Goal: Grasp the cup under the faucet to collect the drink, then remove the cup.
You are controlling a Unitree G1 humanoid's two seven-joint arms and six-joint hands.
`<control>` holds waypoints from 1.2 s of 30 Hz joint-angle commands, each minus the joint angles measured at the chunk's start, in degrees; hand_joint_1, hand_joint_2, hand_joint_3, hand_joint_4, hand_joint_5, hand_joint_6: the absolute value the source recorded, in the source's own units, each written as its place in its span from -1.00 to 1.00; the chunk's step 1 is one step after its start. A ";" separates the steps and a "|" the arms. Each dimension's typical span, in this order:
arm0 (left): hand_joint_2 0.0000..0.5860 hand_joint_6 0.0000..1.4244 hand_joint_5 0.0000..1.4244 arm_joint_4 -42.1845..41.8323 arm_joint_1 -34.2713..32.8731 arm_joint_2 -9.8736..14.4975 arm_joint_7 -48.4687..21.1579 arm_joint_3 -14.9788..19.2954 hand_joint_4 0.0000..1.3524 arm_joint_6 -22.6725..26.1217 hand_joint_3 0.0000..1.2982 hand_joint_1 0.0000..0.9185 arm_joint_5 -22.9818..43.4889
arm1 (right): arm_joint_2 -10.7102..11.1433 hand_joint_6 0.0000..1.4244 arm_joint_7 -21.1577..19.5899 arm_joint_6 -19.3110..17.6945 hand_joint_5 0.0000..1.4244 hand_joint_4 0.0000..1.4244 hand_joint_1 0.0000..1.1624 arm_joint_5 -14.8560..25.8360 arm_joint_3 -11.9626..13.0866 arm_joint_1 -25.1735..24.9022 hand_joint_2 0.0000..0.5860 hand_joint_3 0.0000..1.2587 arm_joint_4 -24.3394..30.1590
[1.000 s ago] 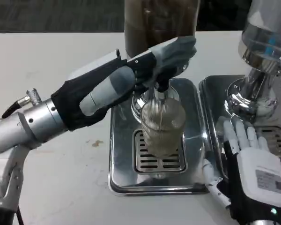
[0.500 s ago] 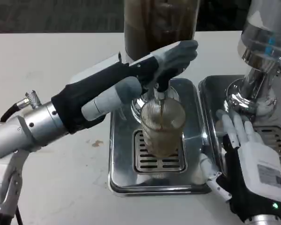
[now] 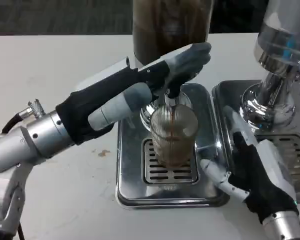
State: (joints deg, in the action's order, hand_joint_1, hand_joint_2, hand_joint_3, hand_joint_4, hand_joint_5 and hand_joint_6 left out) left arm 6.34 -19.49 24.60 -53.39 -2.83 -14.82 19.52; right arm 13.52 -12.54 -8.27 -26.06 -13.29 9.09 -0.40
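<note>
A ribbed clear cup point(image 3: 173, 136) stands on the grate of the steel drip tray point(image 3: 129, 170), partly full of brown drink. A thin brown stream falls into it from the faucet point(image 3: 171, 96) of the dark-filled dispenser point(image 3: 171, 25). My left hand point(image 3: 162, 75), in a grey and black glove, reaches over the cup and presses on the faucet lever. My right hand point(image 3: 247, 167) is open just right of the cup, its thumb toward the glass and its fingers stretched along the tray's right rim, apart from the cup.
A second dispenser point(image 3: 282, 55) with a chrome base stands on its own steel tray point(image 3: 225, 95) at the right, close behind my right hand. White table point(image 3: 50, 65) lies bare to the left and front.
The drink level in the cup has risen. My right hand has turned and moved left toward the cup, thumb now reaching over the tray. My left hand stays on the lever.
</note>
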 commanded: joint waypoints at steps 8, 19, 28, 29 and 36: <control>-0.92 -1.00 -0.99 1.51 0.73 1.00 -1.15 -0.80 -1.00 1.18 -1.00 -1.00 -1.30 | -1.67 -1.00 6.33 -3.34 -1.00 -1.00 0.04 6.88 1.90 -6.21 -0.22 -1.00 -6.78; -0.92 -1.00 -0.99 2.20 0.17 1.22 -0.84 -0.74 -1.00 1.27 -1.00 -1.00 -1.62 | -3.75 -1.00 9.02 -5.59 -1.00 -1.00 0.06 9.07 1.77 -11.10 -0.24 -1.00 -12.91; -0.92 -1.00 -1.00 1.67 0.41 1.17 -0.36 -0.60 -1.00 1.53 -1.00 -1.00 -1.54 | -4.58 -1.00 10.86 -6.67 -1.00 -1.00 0.07 10.28 1.59 -12.00 -0.25 -1.00 -14.11; -0.92 -1.00 -1.00 1.60 0.44 1.17 -0.25 -0.58 -1.00 1.57 -1.00 -1.00 -1.58 | -4.71 -1.00 10.89 -6.75 -1.00 -1.00 0.07 10.25 1.52 -12.00 -0.25 -1.00 -14.07; -0.92 -1.00 -1.00 1.70 0.43 1.08 -0.13 -0.36 -1.00 2.03 -1.00 -1.00 -1.35 | -6.05 -1.00 10.58 -6.56 -1.00 -1.00 0.08 9.16 0.83 -13.94 -0.25 -1.00 -16.20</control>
State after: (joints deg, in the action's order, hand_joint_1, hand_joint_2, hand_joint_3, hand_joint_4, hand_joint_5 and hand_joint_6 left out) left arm 7.47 -20.14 24.86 -52.72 -2.16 -14.42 19.85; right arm 7.86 -1.57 -13.81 -16.56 -12.33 -3.47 -15.43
